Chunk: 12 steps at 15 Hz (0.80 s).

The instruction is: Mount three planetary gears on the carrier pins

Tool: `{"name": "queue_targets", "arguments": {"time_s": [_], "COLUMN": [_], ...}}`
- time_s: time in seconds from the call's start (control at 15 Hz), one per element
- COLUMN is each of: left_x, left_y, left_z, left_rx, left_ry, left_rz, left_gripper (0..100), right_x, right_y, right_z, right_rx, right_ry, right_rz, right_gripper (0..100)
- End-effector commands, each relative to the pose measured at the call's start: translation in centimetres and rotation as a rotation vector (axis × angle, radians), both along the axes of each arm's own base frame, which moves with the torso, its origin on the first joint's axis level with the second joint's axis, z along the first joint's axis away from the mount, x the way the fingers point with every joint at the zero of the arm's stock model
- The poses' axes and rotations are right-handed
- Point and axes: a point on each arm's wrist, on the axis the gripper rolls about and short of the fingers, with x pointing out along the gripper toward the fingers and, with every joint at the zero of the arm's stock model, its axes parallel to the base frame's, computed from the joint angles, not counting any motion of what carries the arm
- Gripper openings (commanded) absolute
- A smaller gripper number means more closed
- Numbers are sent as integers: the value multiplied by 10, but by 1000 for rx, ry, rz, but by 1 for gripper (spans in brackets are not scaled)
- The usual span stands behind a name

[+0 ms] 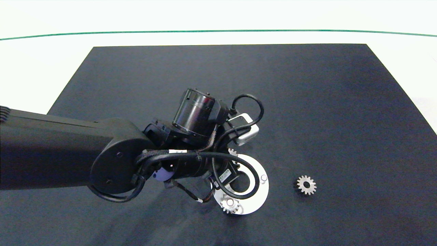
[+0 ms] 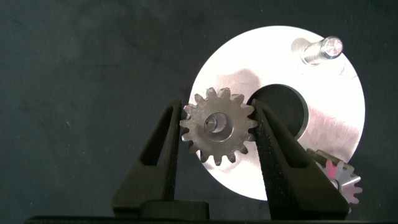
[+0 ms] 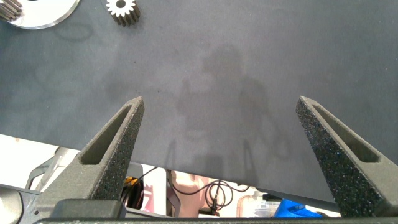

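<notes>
My left gripper [image 2: 217, 104] is shut on a silvery planetary gear [image 2: 217, 127], holding it flat over the rim of the white carrier disc [image 2: 280, 62]. A pale round shape shows through the gear's centre hole; I cannot tell whether the gear sits on a pin. One bare carrier pin [image 2: 321, 50] stands free. A second gear [image 2: 341, 177], half hidden by a finger, sits on another pin [image 1: 230, 204]. In the head view the left arm covers much of the disc [image 1: 259, 194], and only the held gear's teeth [image 1: 233, 151] peek out. A third gear [image 1: 306, 185] lies loose to the disc's right. My right gripper [image 3: 227, 124] is open above the mat.
Everything lies on a dark mat [image 1: 307, 102] on a white table. The loose gear [image 3: 122, 9] and the disc's edge [image 3: 37, 15] show in the right wrist view. The mat's near edge [image 3: 205, 171] runs between the right fingers. The right arm is outside the head view.
</notes>
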Motion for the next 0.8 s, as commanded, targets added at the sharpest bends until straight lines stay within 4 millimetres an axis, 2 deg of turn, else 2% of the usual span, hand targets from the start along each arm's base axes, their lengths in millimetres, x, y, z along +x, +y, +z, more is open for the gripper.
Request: {"name": "queue_targets", "arguments": {"time_s": [0.07,0.8], "left_x": [-2,-3], "left_y": [2,5], "left_z": [6,2], "left_rx": [-9,0], "left_ry": [-13,-2], "left_rz": [0,3], "left_gripper": [4,4], "right_x": [0,-1], "right_y": [0,0], "right_z": [0,0], "right_rx": [-2,0], "right_ry": [3,-6], "right_rz": [2,0], "right_gripper": [100,100]}}
